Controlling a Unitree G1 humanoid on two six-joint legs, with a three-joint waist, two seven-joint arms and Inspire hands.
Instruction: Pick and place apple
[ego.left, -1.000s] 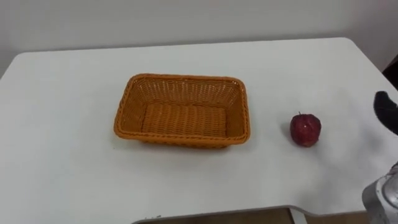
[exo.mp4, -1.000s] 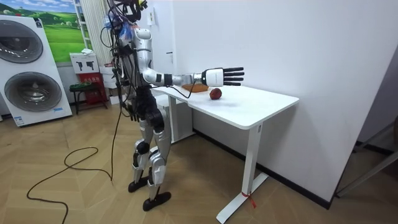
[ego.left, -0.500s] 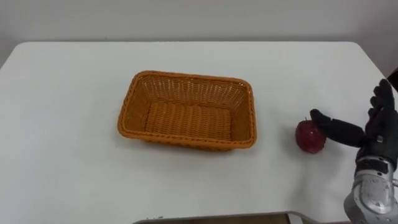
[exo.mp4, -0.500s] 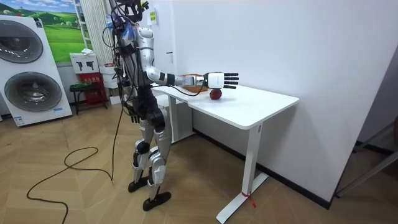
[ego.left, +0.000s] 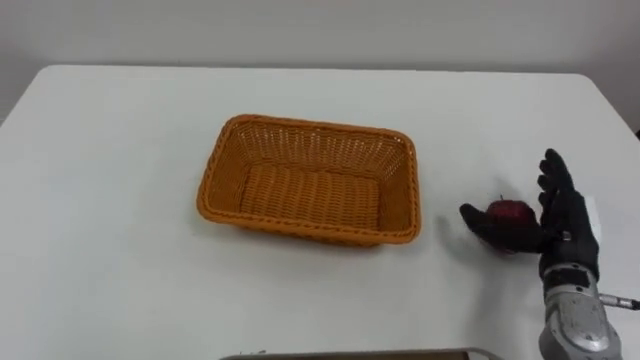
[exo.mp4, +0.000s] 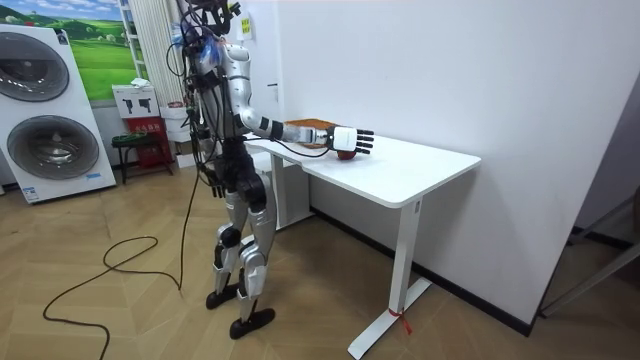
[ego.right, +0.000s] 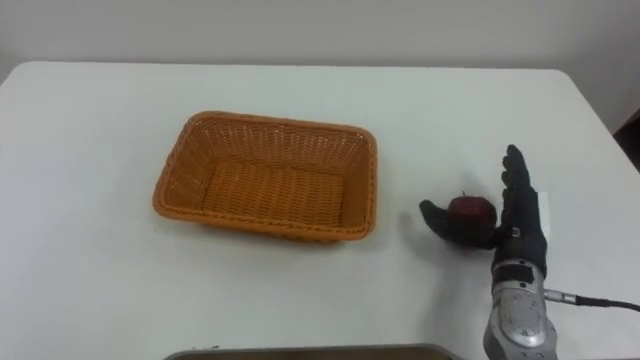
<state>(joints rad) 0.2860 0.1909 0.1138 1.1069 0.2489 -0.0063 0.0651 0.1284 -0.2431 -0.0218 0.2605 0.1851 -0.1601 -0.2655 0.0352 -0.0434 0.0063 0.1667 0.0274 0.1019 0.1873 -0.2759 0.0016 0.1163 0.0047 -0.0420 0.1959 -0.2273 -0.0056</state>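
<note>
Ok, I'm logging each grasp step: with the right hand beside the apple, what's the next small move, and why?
Probably close the right hand round the apple. Its thumb reaches along the apple's near side and its straight fingers stand at the apple's right, so the apple sits in the open hand, not yet gripped.

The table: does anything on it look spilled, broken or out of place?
Nothing stands out. The basket sits upright and empty, the apple is whole, and the right hand is open beside it.
</note>
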